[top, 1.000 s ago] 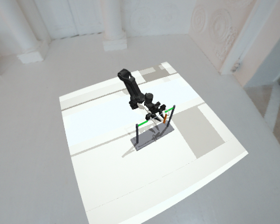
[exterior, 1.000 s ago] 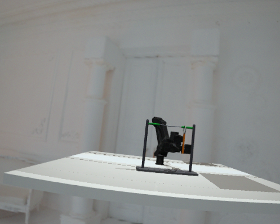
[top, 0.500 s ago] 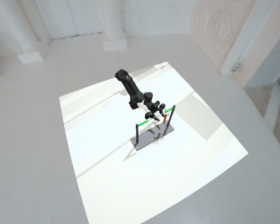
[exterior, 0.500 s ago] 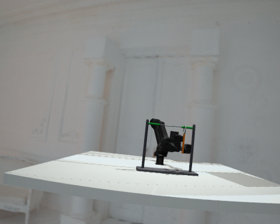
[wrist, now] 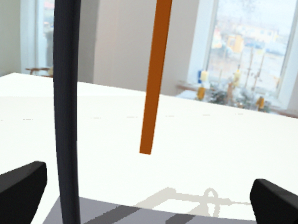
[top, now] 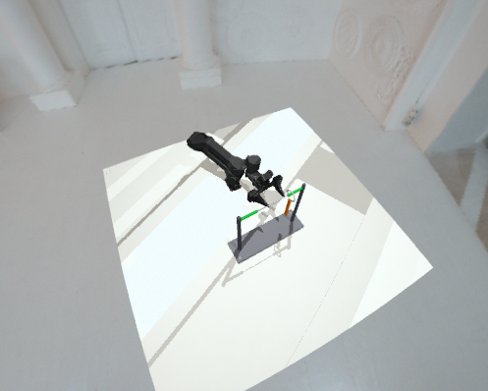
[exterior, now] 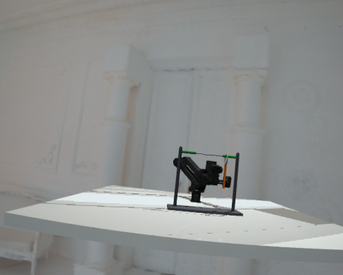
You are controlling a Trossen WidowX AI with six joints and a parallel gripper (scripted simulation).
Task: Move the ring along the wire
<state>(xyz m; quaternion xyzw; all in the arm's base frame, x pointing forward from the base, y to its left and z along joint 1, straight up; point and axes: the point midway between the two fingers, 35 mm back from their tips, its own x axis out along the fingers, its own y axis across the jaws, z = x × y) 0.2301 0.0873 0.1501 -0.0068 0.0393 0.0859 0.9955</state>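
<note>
Parallel-jaw gripper: fingers wide apart, nothing between. Orange-handled ring hangs ahead of the fingertips, on the green wire section by one post; handle clear of both fingers, its lower end roughly centred between them in wrist view.

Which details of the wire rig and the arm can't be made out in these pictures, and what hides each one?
- Top of the orange handle, wrist view: cut off by the upper edge.
- Ring, wrist view: outside the frame, above.
- Exact spot where ring meets wire, top and exterior views: too small.
- Rear parts of the pincer's fingers, wrist view: cut off by the side and lower edges.
</note>
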